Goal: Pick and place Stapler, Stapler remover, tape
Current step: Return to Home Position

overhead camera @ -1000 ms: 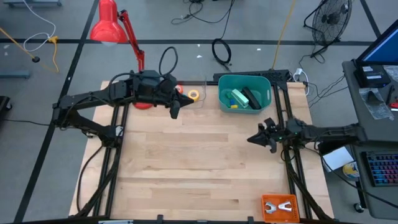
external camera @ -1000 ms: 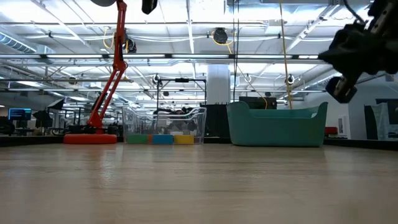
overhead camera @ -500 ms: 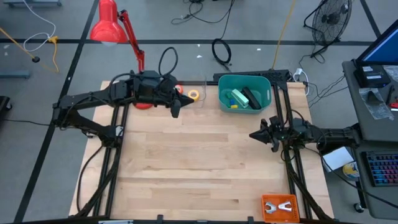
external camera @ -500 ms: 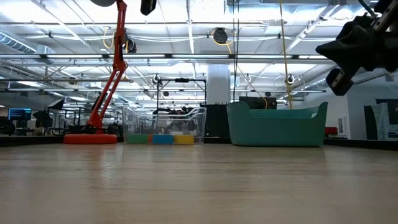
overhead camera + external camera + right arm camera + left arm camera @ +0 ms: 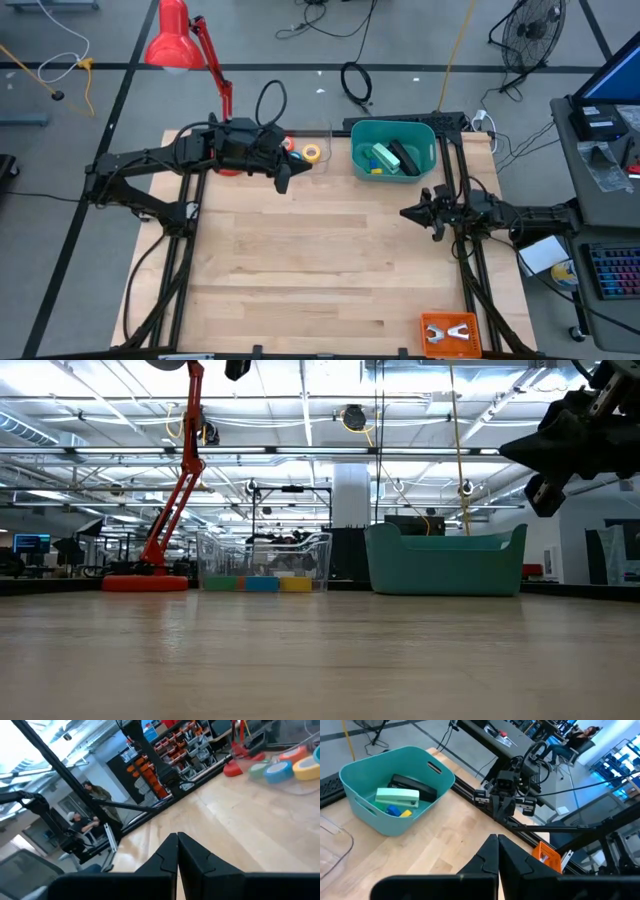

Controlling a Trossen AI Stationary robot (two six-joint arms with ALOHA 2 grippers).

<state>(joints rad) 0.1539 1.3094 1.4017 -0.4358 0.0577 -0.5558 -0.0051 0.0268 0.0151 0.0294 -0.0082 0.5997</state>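
Green block half hidden under stapler in bin (image 5: 400,826).

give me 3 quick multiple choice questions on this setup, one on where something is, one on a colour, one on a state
1. Where does the black stapler lie?
A. on the bare wood
B. in the teal bin
C. in the orange bin

2. What colour is the lamp?
A. white
B. blue
C. red

3. How do the fingers of the left end effector stand?
A. shut, holding nothing
B. wide open
C. shut on a tape roll

Answers:
1 B, the left wrist view shows it lying inside that bin.
2 C, its shade and arm are red in the high view.
3 A, the left wrist view shows the fingers pressed together with nothing between them.
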